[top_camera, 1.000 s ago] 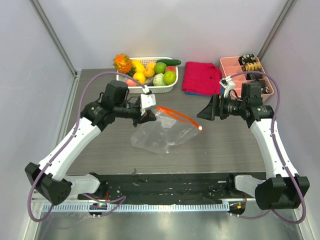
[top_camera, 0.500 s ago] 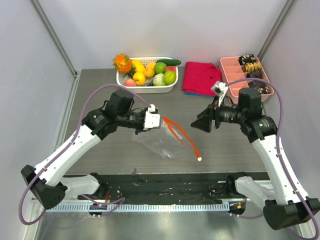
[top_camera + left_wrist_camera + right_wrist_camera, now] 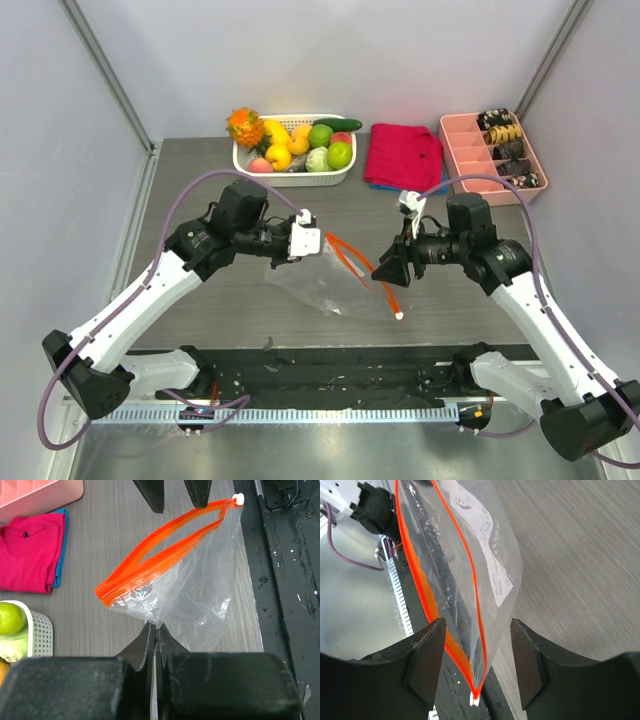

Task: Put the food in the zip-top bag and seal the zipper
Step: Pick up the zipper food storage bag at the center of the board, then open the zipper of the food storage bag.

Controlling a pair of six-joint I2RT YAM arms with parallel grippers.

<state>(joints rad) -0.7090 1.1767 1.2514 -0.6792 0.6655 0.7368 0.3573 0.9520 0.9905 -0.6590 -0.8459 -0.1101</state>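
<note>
Two grippers are sharing the work on the bag while the food (image 3: pixel 298 145) is sitting well apart at the back left, heaped in the white basket (image 3: pixel 300 181), so nothing is going in yet. On the left, the left gripper (image 3: pixel 154 632) is pinching a fold of clear film just under the bag's mouth, jaws clamped flat together, and is lifting that corner off the table. Held this way, the bag (image 3: pixel 330 285) is hanging and trailing toward the middle of the table with its mouth facing the other arm. The zipper (image 3: pixel 355 262) is bowing into a narrow loop, its two orange lips standing apart along most of their length and meeting again at the white tab (image 3: pixel 399 315), which is drooping lowest. To the right, the right gripper (image 3: pixel 388 272) is holding nothing, its jaws spread wide and lined up on the tab end of the zipper; whether a finger is touching the strip, I cannot tell. My reading is that it is positioning to take the free lip, so the two arms can be pulling the mouth wide enough for fruit
</note>
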